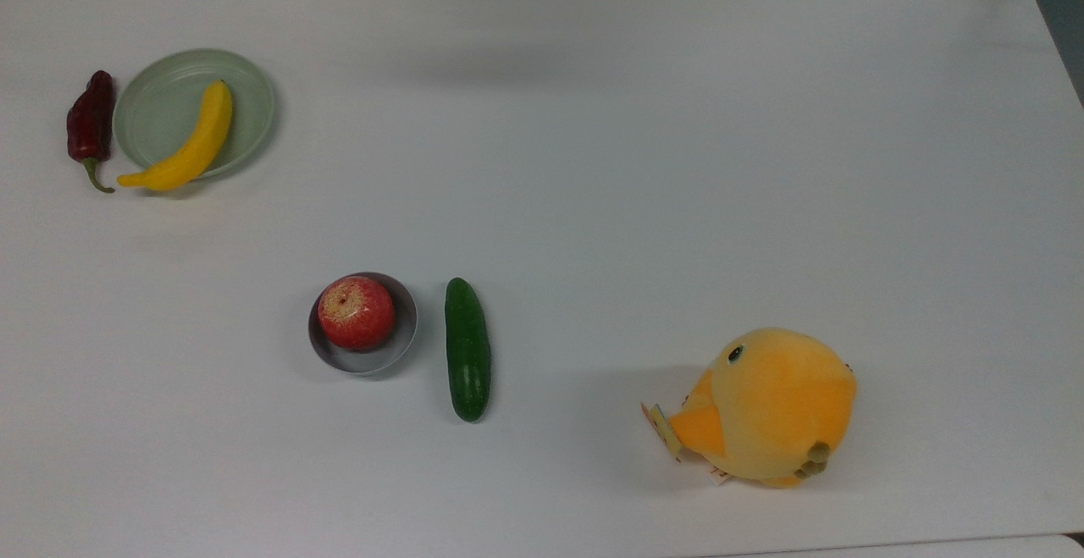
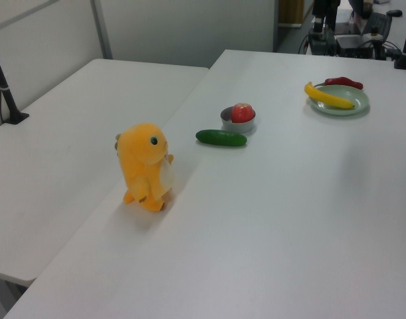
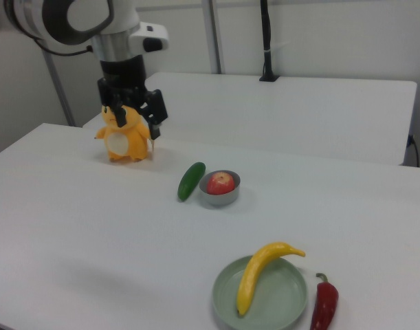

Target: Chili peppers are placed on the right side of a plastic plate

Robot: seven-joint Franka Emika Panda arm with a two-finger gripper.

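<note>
1. Chili pepper [image 1: 90,122], dark red with a curved green stem, lies on the white table [image 1: 644,160] just beside the plastic plate [image 1: 161,96], on the top view's left of it and on the right view's right of it [image 3: 324,306]; whether it touches the rim cannot be told.
2. On the pale green plate [image 3: 278,302] rests a yellow banana [image 1: 186,145], its lower tip poking over the rim.
3. Near the table's middle, a red apple [image 1: 356,311] sits in a small grey bowl [image 1: 406,329], and a dark green cucumber [image 1: 467,348] lies just beside the bowl without touching it.
4. An orange plush chick [image 1: 766,406] stands well apart from the other things.
5. In the right view, the gripper [image 3: 133,122] hangs in the air, in front of the plush toy as seen there, well away from the pepper and plate; its fingers point down, parted, with nothing between them.
</note>
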